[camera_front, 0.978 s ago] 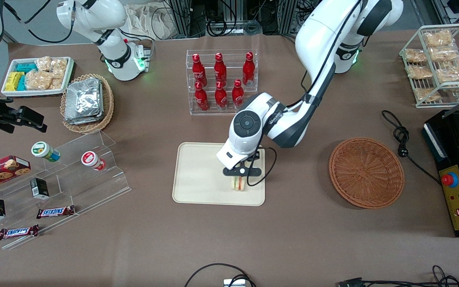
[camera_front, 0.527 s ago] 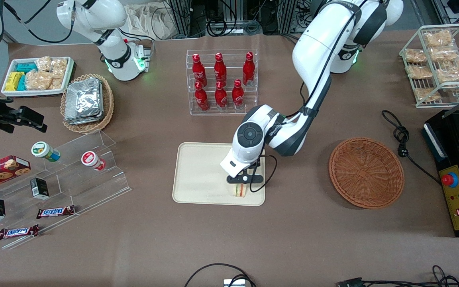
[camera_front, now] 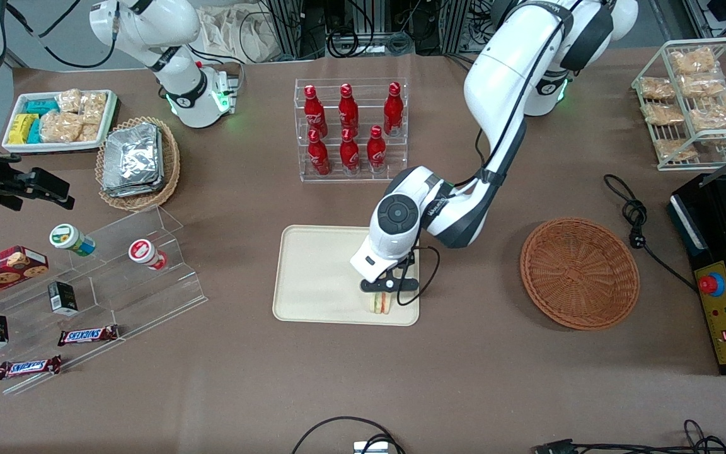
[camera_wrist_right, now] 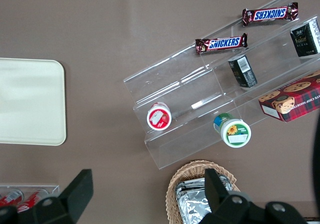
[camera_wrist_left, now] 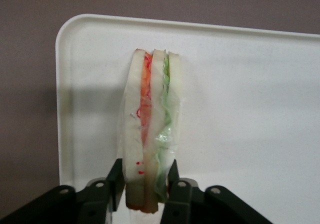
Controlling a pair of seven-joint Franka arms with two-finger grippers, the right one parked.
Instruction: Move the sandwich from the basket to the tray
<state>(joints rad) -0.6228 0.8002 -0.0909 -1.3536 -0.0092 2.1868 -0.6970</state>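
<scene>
Gripper (camera_front: 383, 291), front view: we see it low over the tray (camera_front: 312, 277), at the corner nearest the camera on the working arm's side, with the sandwich (camera_front: 380, 304) beneath it; the basket (camera_front: 579, 273) lies well apart, holding nothing we can see.

Left wrist view: both fingers (camera_wrist_left: 116, 179) press the outer bread slices of the sandwich (camera_wrist_left: 150, 134) at one end. We judge it light, soft and crushable (its clear wrap likely slippery), so a gentle pinch across the bread faces suits it.

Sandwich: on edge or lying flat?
On edge. The sandwich stands with its bread and filling layers showing as stripes, over the tray, pinched between the hand's fingers. Contact with the tray: cannot tell.
</scene>
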